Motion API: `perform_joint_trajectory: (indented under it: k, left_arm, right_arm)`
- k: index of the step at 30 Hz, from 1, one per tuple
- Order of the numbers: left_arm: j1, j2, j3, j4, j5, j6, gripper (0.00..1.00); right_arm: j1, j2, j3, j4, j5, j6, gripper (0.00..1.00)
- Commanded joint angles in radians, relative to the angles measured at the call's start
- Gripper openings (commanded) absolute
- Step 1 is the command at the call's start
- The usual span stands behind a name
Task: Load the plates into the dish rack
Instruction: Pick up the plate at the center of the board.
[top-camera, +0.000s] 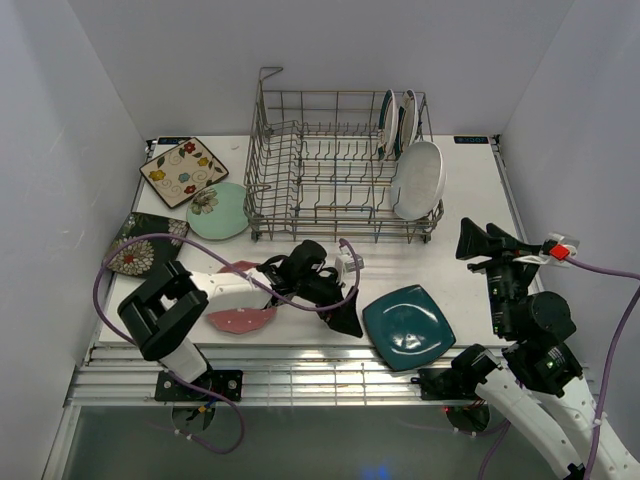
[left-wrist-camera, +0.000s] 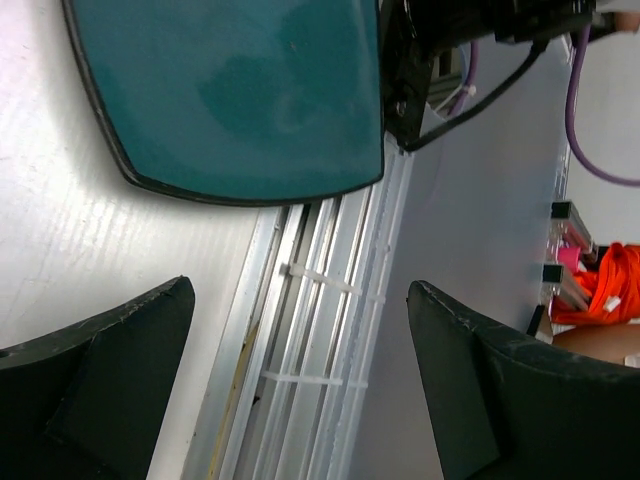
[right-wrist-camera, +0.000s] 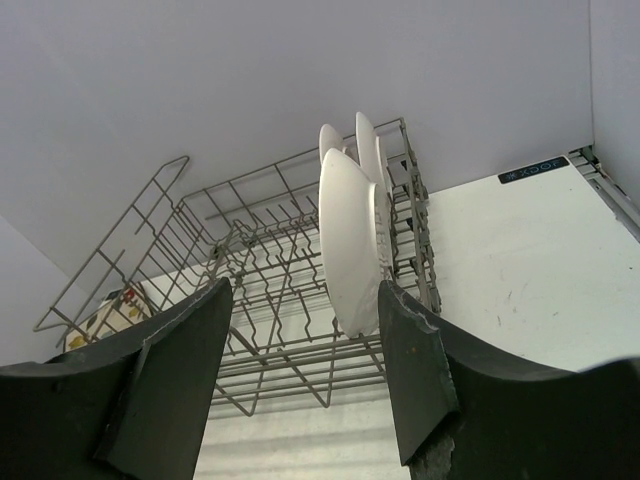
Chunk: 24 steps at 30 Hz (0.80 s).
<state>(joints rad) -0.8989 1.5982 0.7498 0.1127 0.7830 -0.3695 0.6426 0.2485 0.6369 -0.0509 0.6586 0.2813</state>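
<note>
Top external view: the dark teal square plate (top-camera: 408, 325) lies flat at the table's (top-camera: 470, 200) near edge, right of centre, with the dish rack (top-camera: 310, 160) toward the far edge. The left gripper (left-wrist-camera: 300, 288) sits just beside the plate, jaws wide apart and empty; the right gripper (right-wrist-camera: 305, 290) is raised, jaws apart, empty. The plate is probably rigid, slick and breakable: pinch its upturned rim.

White table (top-camera: 470, 190) bears dish rack (top-camera: 330, 170); also cream floral plate (top-camera: 183, 172), mint plate (top-camera: 218, 211), dark floral plate (top-camera: 143, 243), pink plate (top-camera: 240, 318), teal plate (top-camera: 408, 327)
</note>
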Motion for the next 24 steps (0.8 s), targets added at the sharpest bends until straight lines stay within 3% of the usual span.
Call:
perform_joint_trajectory:
  k: [1,16,24]
  left_arm:
    - [0.009,0.008,-0.015,0.122,-0.056,-0.091,0.98]
    - [0.032,0.104,-0.072,0.384,-0.241,-0.325,0.98]
    - [0.032,0.178,-0.104,0.542,-0.226,-0.471,0.98]
  right_arm:
    - [0.003,-0.02,-0.008,0.036,-0.004,0.009,0.66]
    - [0.003,-0.045,-0.013,0.034,-0.008,0.01,0.66]
    - [0.003,-0.045,-0.009,0.033,-0.01,0.01,0.66]
